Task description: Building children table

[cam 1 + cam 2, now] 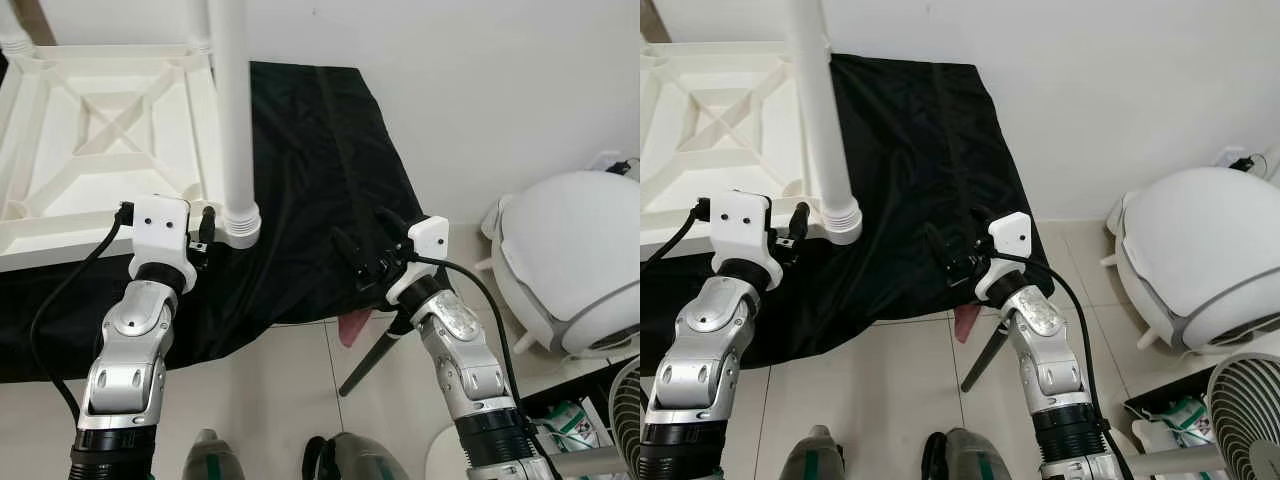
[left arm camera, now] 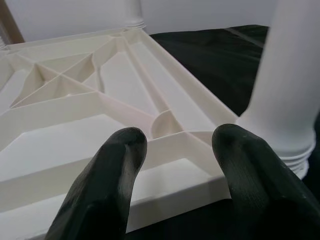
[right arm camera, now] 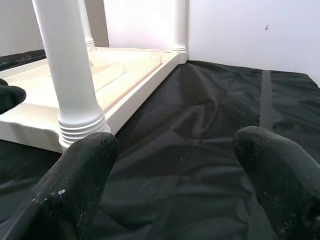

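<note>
White wall and pale floor tiles point(image 1: 290, 400) frame a black cloth point(image 1: 320, 170) spread out as a work mat. On the cloth lies the white plastic tabletop point(image 1: 90, 140), upside down, its ribbed underside facing up. A white leg point(image 1: 232, 110) stands upright in the corner socket nearest the robot, and more legs stand at the far corners in the wrist views.

The left gripper point(image 2: 177, 175) hovers at the tabletop's near edge, just beside that leg, with its two black fingers point(image 2: 107, 185) spread apart and nothing between them. The right gripper point(image 1: 360, 245) hangs over bare cloth, well apart from the table, its fingers point(image 3: 75, 185) also wide open and empty.

The step in hand looks like seating or checking this corner leg. To do it well, one gripper should probably close squarely around the leg near its ribbed collar while the other braces the frame, so the tabletop does not slide on the slick cloth.

Off to the right sit a rounded white appliance point(image 1: 575, 260) and a fan point(image 1: 1245, 415). A thin dark stand leg point(image 1: 375, 360) slants out from under the cloth near the right arm and could snag it.
</note>
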Controlling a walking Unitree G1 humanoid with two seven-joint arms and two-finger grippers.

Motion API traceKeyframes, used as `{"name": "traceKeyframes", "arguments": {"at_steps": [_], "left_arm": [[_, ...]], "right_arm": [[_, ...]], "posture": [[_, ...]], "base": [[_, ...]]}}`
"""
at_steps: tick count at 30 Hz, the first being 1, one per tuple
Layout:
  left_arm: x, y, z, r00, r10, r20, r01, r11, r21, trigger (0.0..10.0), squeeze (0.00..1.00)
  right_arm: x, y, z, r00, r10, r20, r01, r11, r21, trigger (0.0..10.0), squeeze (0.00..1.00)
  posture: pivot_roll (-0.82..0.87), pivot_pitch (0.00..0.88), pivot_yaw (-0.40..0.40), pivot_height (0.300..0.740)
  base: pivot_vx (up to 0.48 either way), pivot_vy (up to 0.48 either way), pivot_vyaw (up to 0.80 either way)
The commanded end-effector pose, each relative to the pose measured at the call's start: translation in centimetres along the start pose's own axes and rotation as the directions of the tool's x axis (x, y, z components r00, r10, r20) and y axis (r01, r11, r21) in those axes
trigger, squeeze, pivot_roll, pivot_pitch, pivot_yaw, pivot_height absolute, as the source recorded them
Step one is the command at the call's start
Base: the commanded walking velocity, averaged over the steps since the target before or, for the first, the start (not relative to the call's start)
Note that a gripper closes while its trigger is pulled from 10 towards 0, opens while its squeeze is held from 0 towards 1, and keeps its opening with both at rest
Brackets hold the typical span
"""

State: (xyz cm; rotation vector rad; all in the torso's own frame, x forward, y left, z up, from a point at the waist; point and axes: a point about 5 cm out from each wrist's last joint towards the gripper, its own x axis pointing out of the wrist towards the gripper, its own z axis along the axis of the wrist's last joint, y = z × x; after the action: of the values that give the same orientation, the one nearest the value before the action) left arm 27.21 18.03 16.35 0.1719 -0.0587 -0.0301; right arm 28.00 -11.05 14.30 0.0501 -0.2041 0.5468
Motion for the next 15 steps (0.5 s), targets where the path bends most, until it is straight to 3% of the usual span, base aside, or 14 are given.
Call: {"name": "traceKeyframes", "arguments": {"at_steps": [1,15], "left_arm": [[0.0,-0.1,-0.4,1.000,0.020,-0.022,-0.020,1.000,-0.015,10.0,0.00],[-0.4,-0.2,-2.1,0.995,0.039,-0.091,-0.043,0.998,-0.039,10.0,0.00]], "right_arm": [[0.0,-0.3,0.2,1.000,-0.002,-0.005,0.002,1.000,-0.008,10.0,0.00],[0.7,-0.8,0.4,1.000,-0.029,0.003,0.029,0.999,-0.027,10.0,0.00]], "posture": [[0.08,0.069,-0.105,0.740],[0.08,0.056,-0.119,0.740]], "base": [[0.000,0.000,0.00],[0.000,0.000,0.00]]}}
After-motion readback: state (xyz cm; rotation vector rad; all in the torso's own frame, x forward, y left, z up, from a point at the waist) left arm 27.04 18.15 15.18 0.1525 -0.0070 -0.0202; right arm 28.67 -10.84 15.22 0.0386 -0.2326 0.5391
